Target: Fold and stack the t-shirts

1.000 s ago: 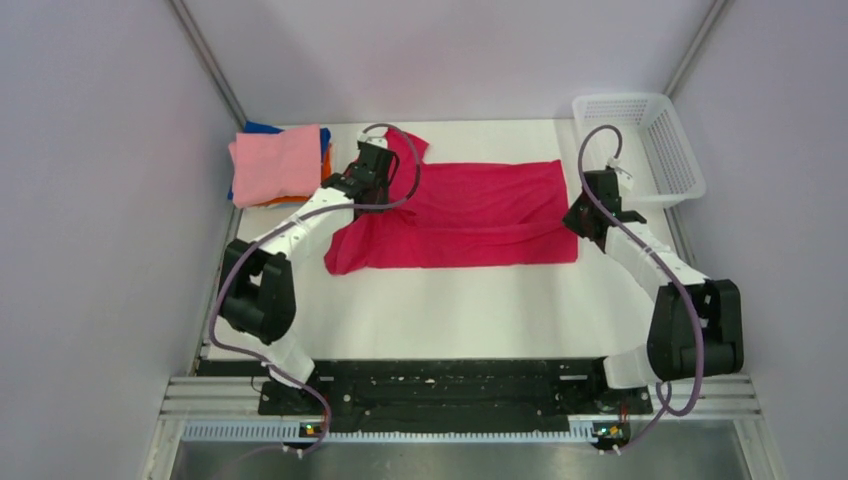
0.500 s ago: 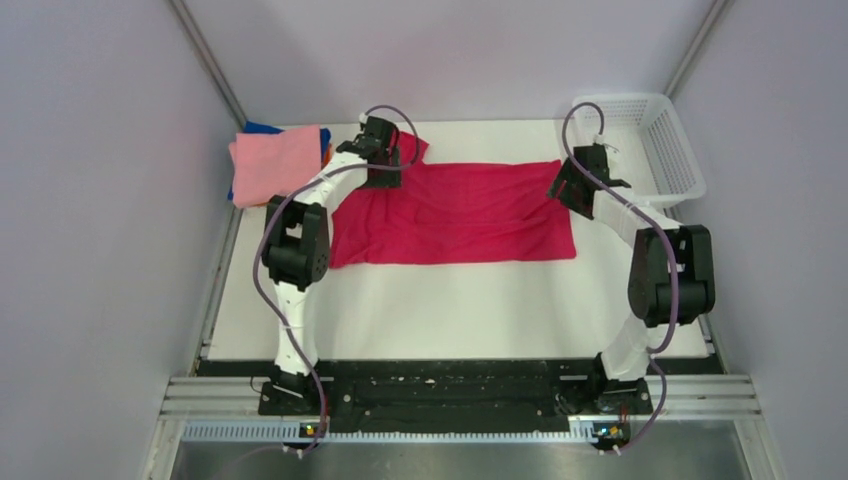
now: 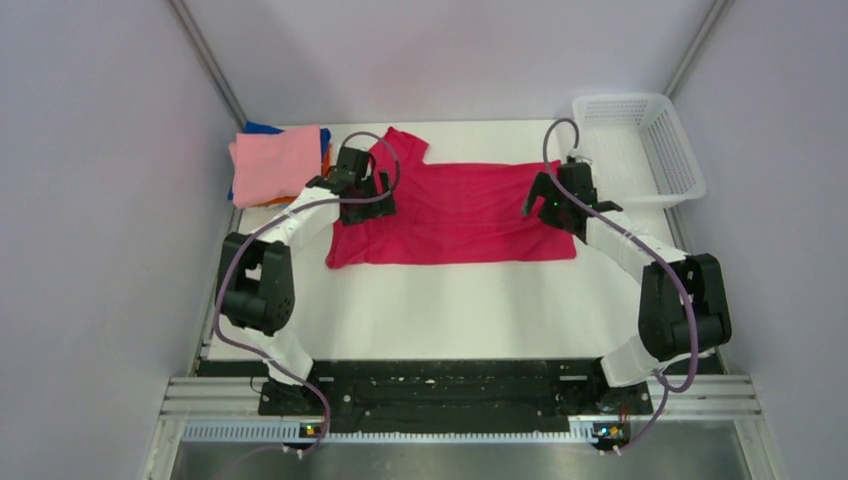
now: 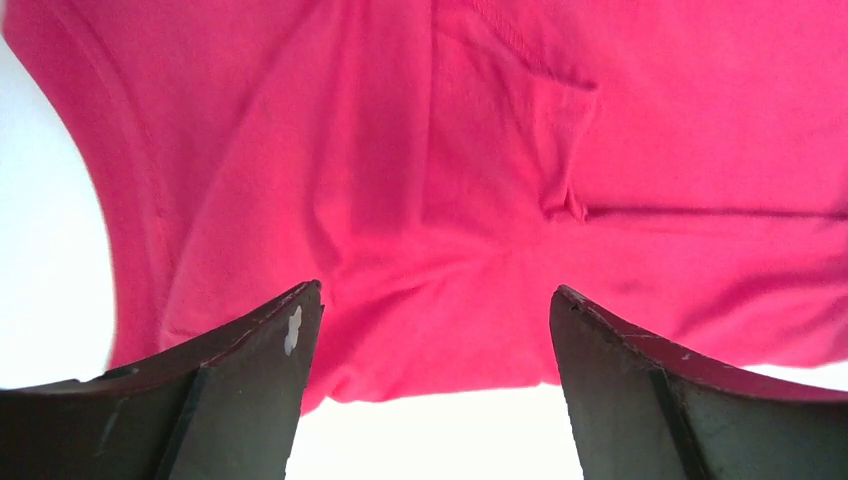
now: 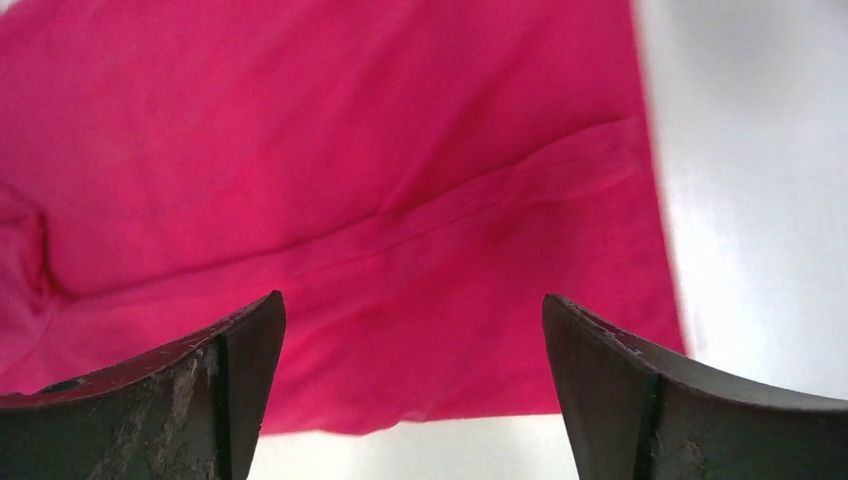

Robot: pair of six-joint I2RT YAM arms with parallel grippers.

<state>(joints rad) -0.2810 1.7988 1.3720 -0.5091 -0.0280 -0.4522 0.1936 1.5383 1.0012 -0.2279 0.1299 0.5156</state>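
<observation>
L pincer [image 3: 362, 203] and R pincer [image 3: 545, 205] hover over opposite ends of the red tee [image 3: 460, 215], which lies mid-worktop [image 3: 450, 310]. Its long axis runs left-right, sleeve end twd the folded stack [image 3: 275, 165], hem twd the basket [image 3: 640, 145]. Left wrist view: L pincer [image 4: 435, 300] gapes wide, nothing held, cloth just below. Right wrist view: R pincer [image 5: 415, 300] is likewise wide and empty, near the hem corner. Risk: pinching only the top layer, so the fold skews.

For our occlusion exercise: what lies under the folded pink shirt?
An orange edge and a blue edge peek out beneath the pink shirt; how many pieces lie there is covered.
</observation>
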